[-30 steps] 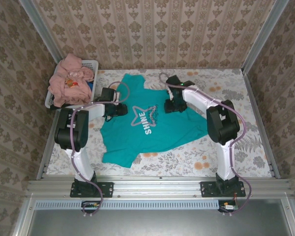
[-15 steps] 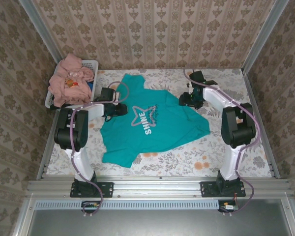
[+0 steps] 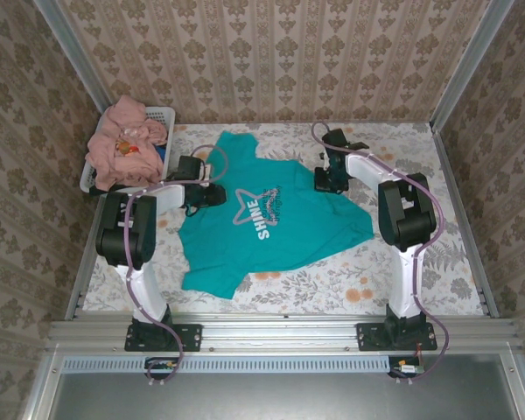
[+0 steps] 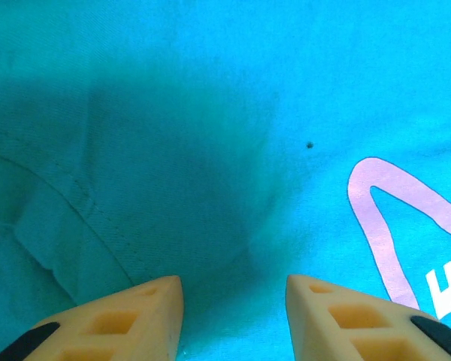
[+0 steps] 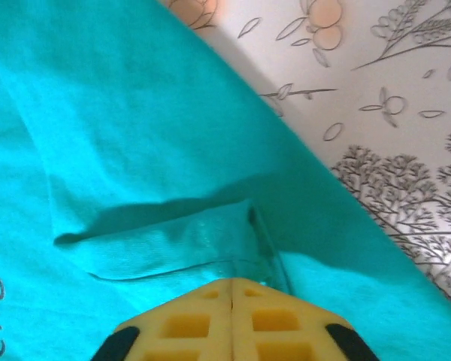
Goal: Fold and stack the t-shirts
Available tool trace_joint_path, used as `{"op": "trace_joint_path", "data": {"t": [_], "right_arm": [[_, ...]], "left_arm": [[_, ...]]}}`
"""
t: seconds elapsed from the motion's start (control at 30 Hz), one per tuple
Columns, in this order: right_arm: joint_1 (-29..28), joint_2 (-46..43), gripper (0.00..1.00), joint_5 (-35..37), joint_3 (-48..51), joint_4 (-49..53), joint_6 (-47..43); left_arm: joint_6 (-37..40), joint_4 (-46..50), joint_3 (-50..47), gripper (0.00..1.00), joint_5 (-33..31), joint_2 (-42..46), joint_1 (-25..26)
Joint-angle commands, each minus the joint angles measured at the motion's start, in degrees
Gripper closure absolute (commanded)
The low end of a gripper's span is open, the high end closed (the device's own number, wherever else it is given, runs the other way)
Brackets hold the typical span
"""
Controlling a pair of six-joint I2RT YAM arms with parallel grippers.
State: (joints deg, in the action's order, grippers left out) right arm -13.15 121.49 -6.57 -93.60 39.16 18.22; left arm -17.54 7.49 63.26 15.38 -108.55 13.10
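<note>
**A:** Where was the teal t-shirt (image 3: 271,223)?

**B:** Spread print-up on the middle of the table (image 3: 411,271), lower left corner rumpled. The salmon t-shirts (image 3: 122,144) were heaped in the white basket (image 3: 164,114) at the far left corner.

**A:** Claws?

**B:** Left gripper (image 4: 234,289): jaws parted, tips low over the cloth just beside the star outline (image 4: 391,218), with nothing pinched between them. Right gripper (image 5: 231,282): jaws pressed together on the shirt's body near the bottom hem (image 5: 173,263), with a ridge of cloth running up to the tips. I judged that a pinch on the shirt.

**A:** Step in hand?

**B:** Judged: taking hold for the first fold, so the task had barely begun. No fold was made and nothing was stacked.

**A:** Next move?

**B:** Likely the left jaws must close on their side of the shirt. Then both arms would lift evenly and carry the cloth over. An uneven pull could drag the whole shirt askew.
</note>
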Motion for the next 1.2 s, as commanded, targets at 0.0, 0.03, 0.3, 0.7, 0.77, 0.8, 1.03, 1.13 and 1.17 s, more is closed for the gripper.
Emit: {"op": "trace_joint_path", "data": {"t": [0.0,0.03,0.3,0.7,0.77,0.8,1.03,1.13,1.17], "right_arm": [[0.2,-2.8,1.0,5.6,-2.4,4.0,-0.8],[0.5,-3.4,1.0,6.3,-2.9,4.3,-0.9],[2.4,-0.9,0.77,2.8,-9.2,6.7,-3.3],[-1.8,4.4,0.55,0.0,-5.6,3.8,-3.1],[-2.0,4.6,0.54,-0.1,-5.6,4.3,-3.2],[-2.1,4.6,0.54,0.0,-5.2,4.0,-3.2],[-2.2,5.0,0.43,4.6,-5.2,5.3,-2.5],[-2.2,5.4,0.39,8.4,-6.0,6.3,-2.5],[-2.2,5.7,0.4,7.6,-6.1,6.2,-2.8]], "left_arm": [[-0.9,5.3,-0.8,0.57,0.3,-0.7,-0.9],[-0.8,5.6,-0.7,0.57,0.4,-0.8,-1.0],[-0.6,6.1,0.7,0.57,1.0,-1.2,-1.4],[-0.9,5.3,-0.3,0.57,1.3,-1.1,-1.5],[-1.0,5.3,-0.4,0.57,1.6,-1.1,-1.5],[-1.0,5.0,-0.5,0.57,1.7,-1.0,-1.5],[-1.2,4.6,-1.0,0.57,2.1,-0.7,-1.5],[-1.0,4.8,-0.9,0.57,2.0,-0.7,-1.6],[-1.0,4.8,-0.8,0.57,2.1,-0.8,-1.6]]}}
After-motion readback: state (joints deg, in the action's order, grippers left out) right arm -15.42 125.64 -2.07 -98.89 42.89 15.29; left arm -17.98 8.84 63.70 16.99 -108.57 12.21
